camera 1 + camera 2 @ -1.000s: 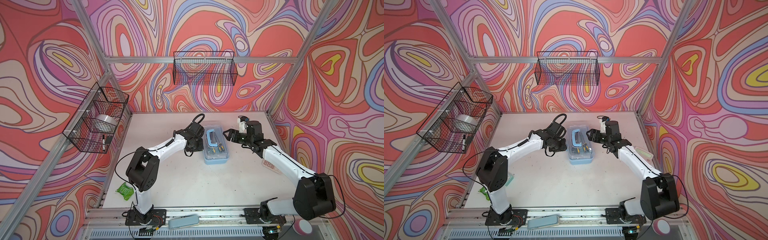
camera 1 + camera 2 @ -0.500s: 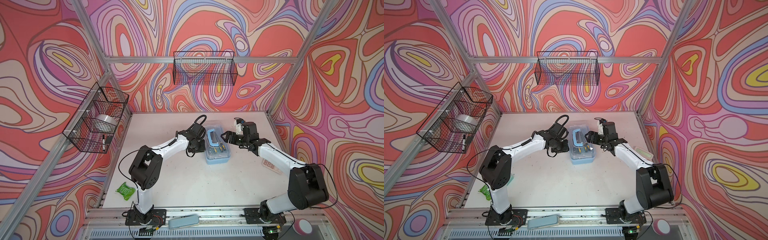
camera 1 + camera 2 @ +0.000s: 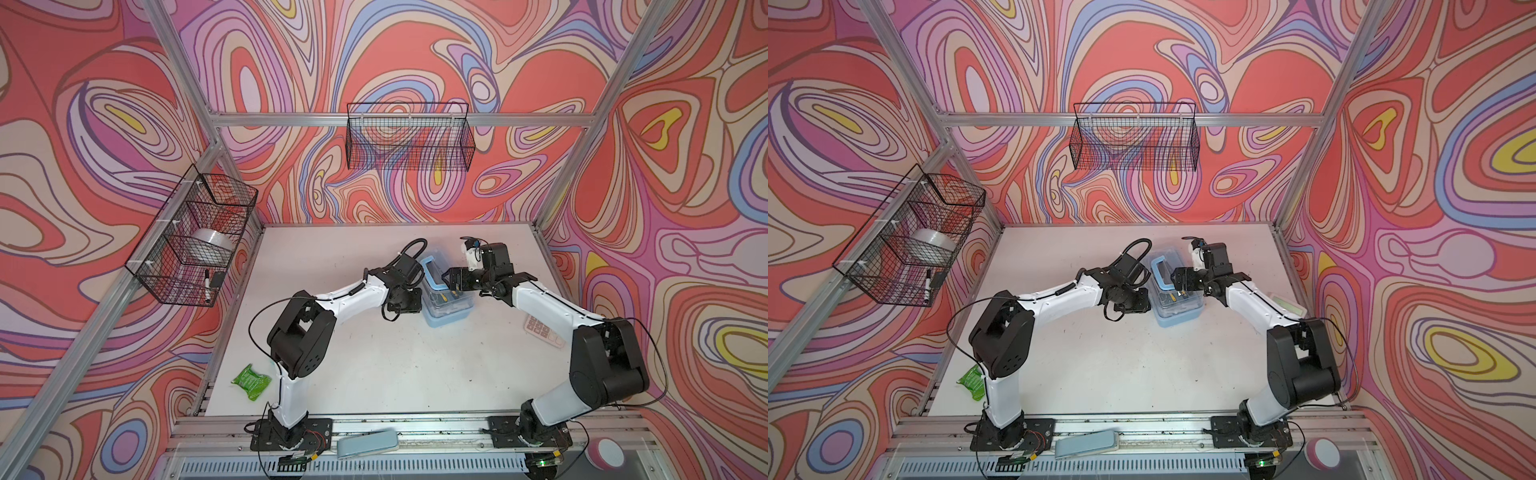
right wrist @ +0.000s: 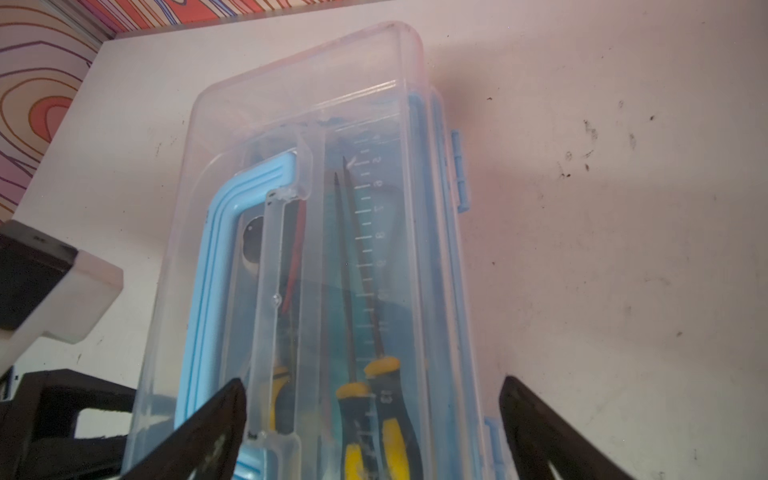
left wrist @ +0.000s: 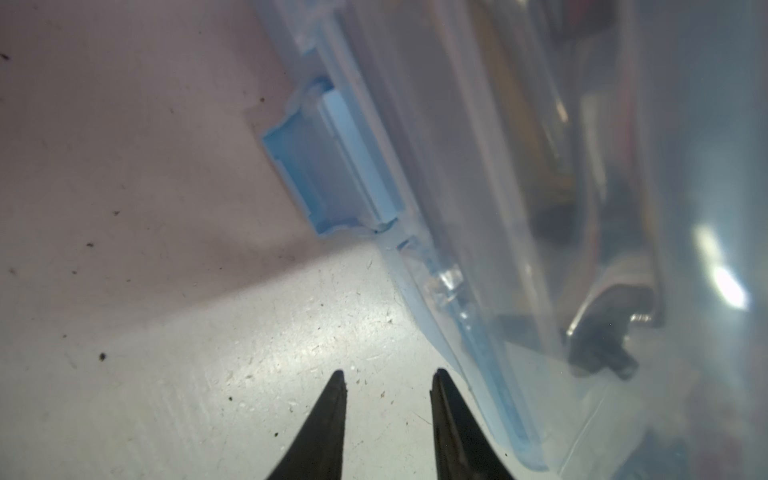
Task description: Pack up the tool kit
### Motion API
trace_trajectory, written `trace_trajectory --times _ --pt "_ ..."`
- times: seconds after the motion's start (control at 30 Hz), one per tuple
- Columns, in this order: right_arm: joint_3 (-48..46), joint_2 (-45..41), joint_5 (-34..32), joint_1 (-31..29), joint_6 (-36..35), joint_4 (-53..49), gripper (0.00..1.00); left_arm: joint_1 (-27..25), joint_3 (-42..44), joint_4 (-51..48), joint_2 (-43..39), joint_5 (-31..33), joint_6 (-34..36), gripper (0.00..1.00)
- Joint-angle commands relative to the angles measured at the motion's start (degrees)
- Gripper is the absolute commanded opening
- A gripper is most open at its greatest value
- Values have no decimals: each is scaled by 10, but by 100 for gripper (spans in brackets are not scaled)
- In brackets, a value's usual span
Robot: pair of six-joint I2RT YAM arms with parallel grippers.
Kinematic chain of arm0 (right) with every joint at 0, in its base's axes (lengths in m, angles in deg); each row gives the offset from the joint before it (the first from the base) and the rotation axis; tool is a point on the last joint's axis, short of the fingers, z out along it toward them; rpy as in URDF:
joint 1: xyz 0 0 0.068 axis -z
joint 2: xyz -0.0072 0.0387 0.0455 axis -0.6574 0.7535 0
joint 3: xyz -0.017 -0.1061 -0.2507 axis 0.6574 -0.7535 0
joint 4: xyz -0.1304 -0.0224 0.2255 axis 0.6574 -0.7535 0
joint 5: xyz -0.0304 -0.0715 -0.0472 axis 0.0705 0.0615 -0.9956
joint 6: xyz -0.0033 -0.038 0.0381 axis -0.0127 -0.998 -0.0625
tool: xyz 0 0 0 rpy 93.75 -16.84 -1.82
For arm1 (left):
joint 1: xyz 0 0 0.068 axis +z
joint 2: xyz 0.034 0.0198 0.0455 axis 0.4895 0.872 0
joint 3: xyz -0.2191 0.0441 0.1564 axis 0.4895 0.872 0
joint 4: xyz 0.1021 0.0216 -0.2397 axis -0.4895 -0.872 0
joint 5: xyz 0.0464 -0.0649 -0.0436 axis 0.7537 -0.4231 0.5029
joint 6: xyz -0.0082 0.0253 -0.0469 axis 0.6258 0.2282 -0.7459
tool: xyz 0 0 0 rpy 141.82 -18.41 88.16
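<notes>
The right gripper (image 4: 372, 382) stands wide open, over the right long side of the tool kit (image 3: 449, 318) without clamping. The left gripper (image 5: 389, 374), part open and empty, hovers beside a blue side latch (image 5: 307, 174). The kit sits on the table (image 3: 395, 374). Screwdrivers (image 4: 386, 419) lie under the clear lid (image 4: 332, 75) (apparently down), so latching probably remains.

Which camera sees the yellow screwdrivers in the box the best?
The right wrist view: the yellow-and-black screwdrivers are close and clear through the clear lid. In both top views they are only tiny yellow specks inside the case. The left wrist view shows the case's side, its contents blurred.
</notes>
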Motion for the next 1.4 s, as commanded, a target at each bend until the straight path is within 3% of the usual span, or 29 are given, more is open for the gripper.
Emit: trace_trajectory --times 0.0,0.4,0.57,0.8,1.0,1.1,1.37 --pt "31 11 -7 1 -51 -18 98 15 31 20 -35 5 12 36" --pt "106 80 -21 -1 -99 -89 96 19 65 16 -60 49 74 55" --pt "114 86 -19 -7 -112 -94 95 19 87 26 -69 73 84 74" --pt "106 78 -5 -9 -117 -94 95 19 94 28 -71 80 85 79" --pt "118 90 3 -10 -126 -115 95 19 96 31 -74 88 84 92" --pt "123 98 -6 -12 -132 -126 92 19 100 33 -78 99 85 99" --pt "126 111 -11 -28 -174 -159 78 19 119 56 -83 97 92 100"
